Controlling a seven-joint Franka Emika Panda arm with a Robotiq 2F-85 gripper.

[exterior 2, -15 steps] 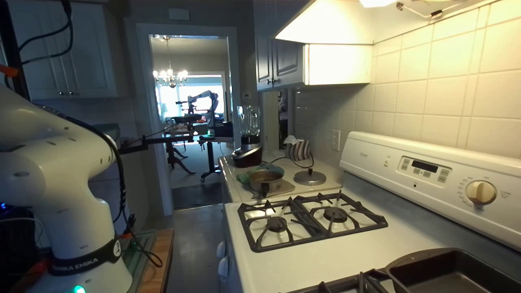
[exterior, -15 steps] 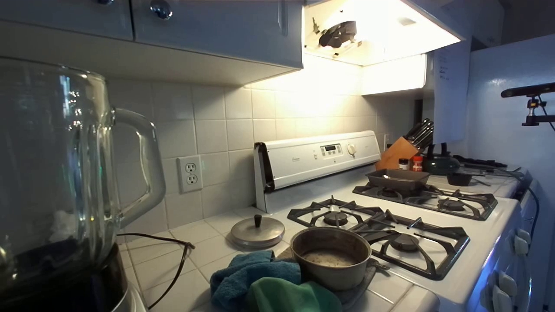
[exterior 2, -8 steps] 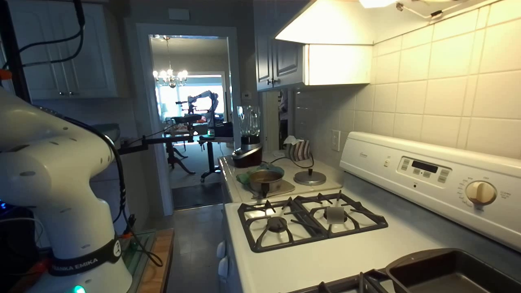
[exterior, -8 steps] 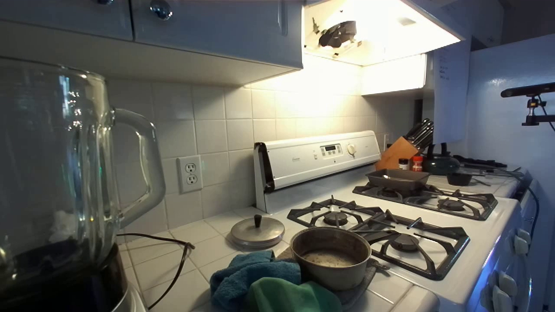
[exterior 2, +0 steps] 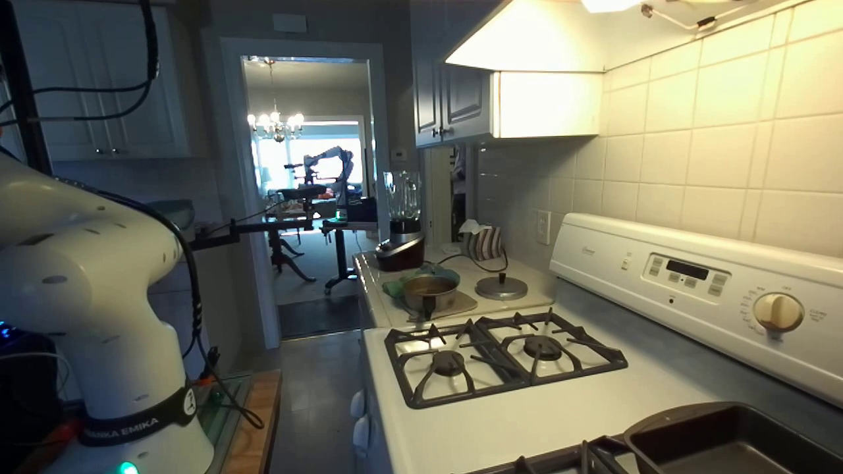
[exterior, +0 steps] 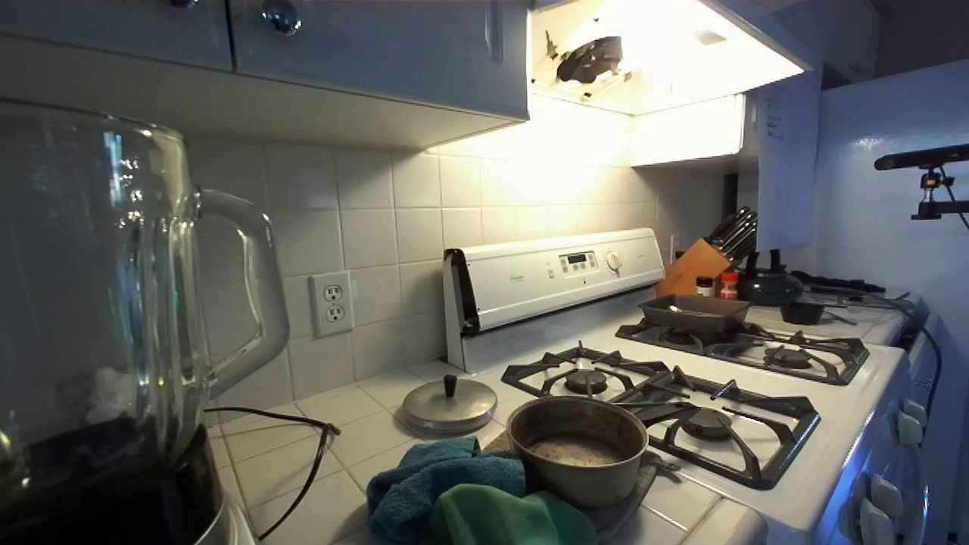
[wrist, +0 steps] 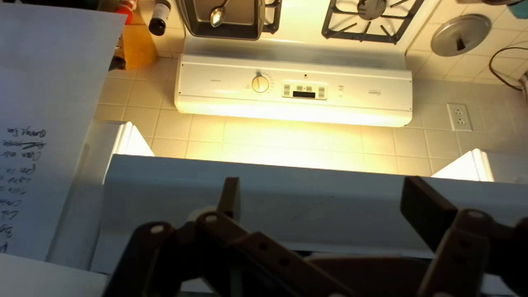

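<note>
In the wrist view my gripper (wrist: 322, 185) stands open, its two dark pads (wrist: 427, 206) wide apart and nothing between them. It faces the front of the range hood (wrist: 288, 198); the gap to it is hard to judge. Neither exterior view shows the gripper. Both exterior views show a metal pot (exterior: 579, 454) on a mat on the tiled counter, beside a blue towel (exterior: 443, 477) and a green cloth (exterior: 507, 518). A round lid (exterior 2: 502, 288) with a black knob lies nearby. A dark baking pan (exterior: 693, 312) rests on the far burners, with a spoon (wrist: 217, 17) in it.
The white arm (exterior 2: 99, 283) stands across from the stove. Cabinets flank the hood, and a handwritten sheet (wrist: 49, 103) hangs beside it. Black grates (exterior 2: 507, 359) cover the burners. Also about are a blender (exterior: 246, 227), a knife block (exterior: 690, 269) and a dark kettle (exterior: 771, 289).
In an exterior view the arm's upper link has shifted slightly down and left, and its hanging cables have swung right and lower. The pot, lid, cloths and pan have not moved.
</note>
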